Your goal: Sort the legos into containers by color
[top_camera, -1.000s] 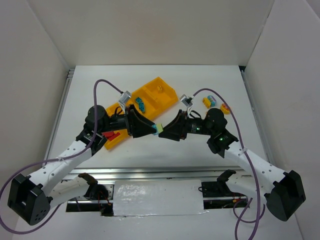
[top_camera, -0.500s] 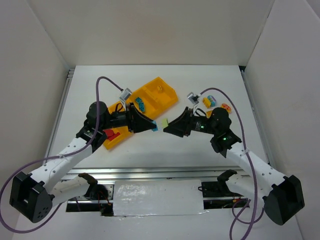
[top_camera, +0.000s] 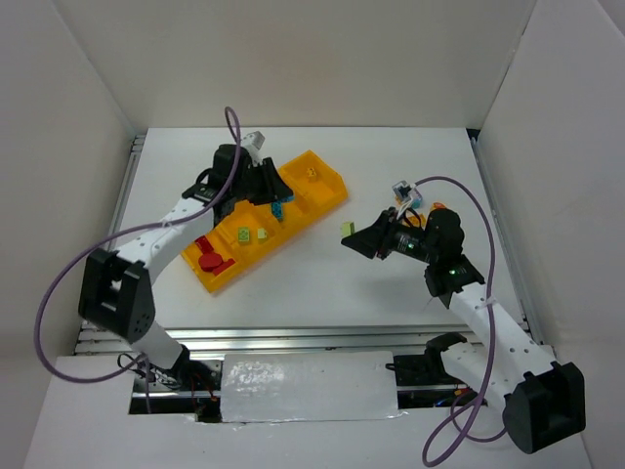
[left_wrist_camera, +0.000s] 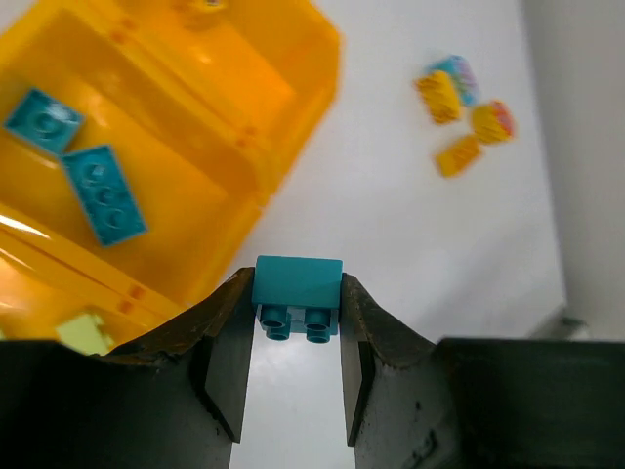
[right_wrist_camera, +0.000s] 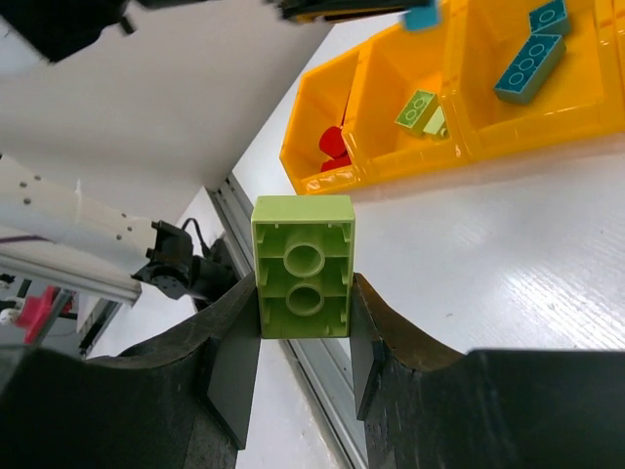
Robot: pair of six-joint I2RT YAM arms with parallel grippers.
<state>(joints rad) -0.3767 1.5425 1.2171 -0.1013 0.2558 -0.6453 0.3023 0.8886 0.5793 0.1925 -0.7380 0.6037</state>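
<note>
My left gripper (top_camera: pixel 279 202) is shut on a teal-blue lego (left_wrist_camera: pixel 298 283) and hangs over the orange-yellow tray (top_camera: pixel 293 232), above the container that holds two teal bricks (left_wrist_camera: pixel 103 195). Right of the tray, above the table, my right gripper (top_camera: pixel 349 234) is shut on a yellow-green lego (right_wrist_camera: pixel 304 266), whose hollow underside faces the wrist camera. The neighbouring containers hold yellow-green bricks (top_camera: pixel 252 234), red pieces (top_camera: pixel 208 256) and one yellow brick (top_camera: pixel 311 174). A few loose orange-yellow and mixed legos (left_wrist_camera: pixel 454 98) lie on the table at the far right.
White walls enclose the table on three sides. A metal rail (top_camera: pixel 293 340) runs along the near edge by the arm bases. Purple cables (top_camera: pixel 459 195) loop over both arms. The loose legos (top_camera: pixel 410 195) sit just behind the right wrist.
The two grippers met at the table's middle around a joined teal and green piece, then parted. The left one carried the teal brick up-left over the tray; the right one drew back right with the green brick.
</note>
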